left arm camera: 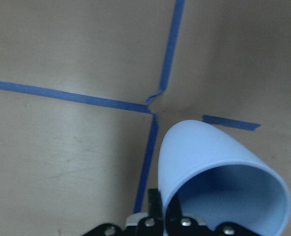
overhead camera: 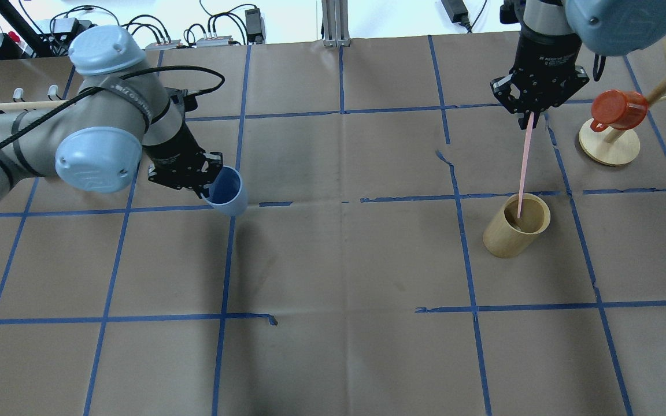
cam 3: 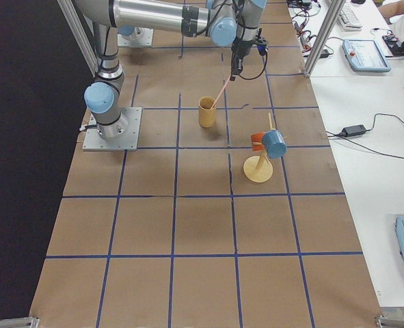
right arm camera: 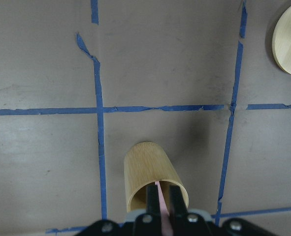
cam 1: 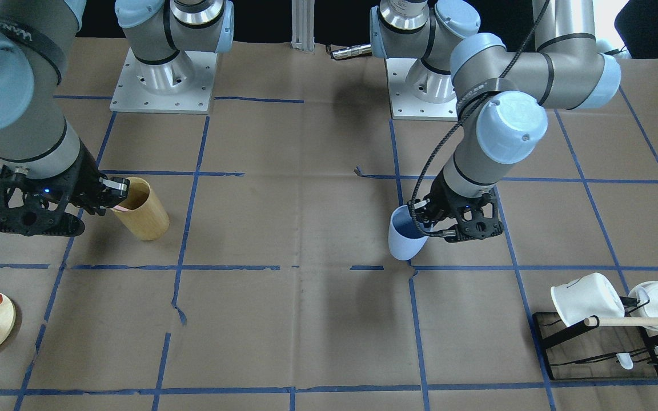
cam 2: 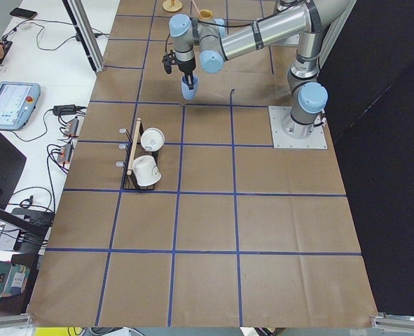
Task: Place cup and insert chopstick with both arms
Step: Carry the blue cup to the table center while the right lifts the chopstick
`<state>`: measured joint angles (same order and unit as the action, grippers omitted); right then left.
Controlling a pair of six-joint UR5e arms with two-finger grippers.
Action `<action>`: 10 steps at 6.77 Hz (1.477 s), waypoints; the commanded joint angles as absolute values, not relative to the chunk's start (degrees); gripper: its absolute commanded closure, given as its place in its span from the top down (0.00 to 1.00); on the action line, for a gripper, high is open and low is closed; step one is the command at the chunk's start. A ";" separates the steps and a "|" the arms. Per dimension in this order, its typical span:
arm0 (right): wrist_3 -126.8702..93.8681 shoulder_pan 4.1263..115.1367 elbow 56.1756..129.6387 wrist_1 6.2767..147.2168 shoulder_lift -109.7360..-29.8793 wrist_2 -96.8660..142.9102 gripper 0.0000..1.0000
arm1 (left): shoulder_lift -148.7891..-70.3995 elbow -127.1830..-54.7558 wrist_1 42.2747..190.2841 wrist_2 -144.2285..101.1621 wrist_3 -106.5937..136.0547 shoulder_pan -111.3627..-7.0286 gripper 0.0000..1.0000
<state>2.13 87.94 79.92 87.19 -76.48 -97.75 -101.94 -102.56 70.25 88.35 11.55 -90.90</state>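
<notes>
Pale blue plastic cup hangs tilted in the left gripper, whose jaws are clenched on its rim. It is well apart from the tan cylindrical wooden holder, off to the robot's left of it. A thin pink chopstick is pinched at its upper end in the jaws of the right gripper, which hovers above and beyond the holder. The stick slants down with its lower end inside the holder's open mouth. The holder stands upright on the brown paper tabletop, which is gridded with blue tape. A red mug hangs on a wooden peg stand near the holder, on its right.
</notes>
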 commanded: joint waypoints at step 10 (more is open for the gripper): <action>-6.59 93.69 67.76 85.95 -78.49 -80.42 0.04 | -114.53 -93.08 64.69 83.84 26.81 -106.61 1.00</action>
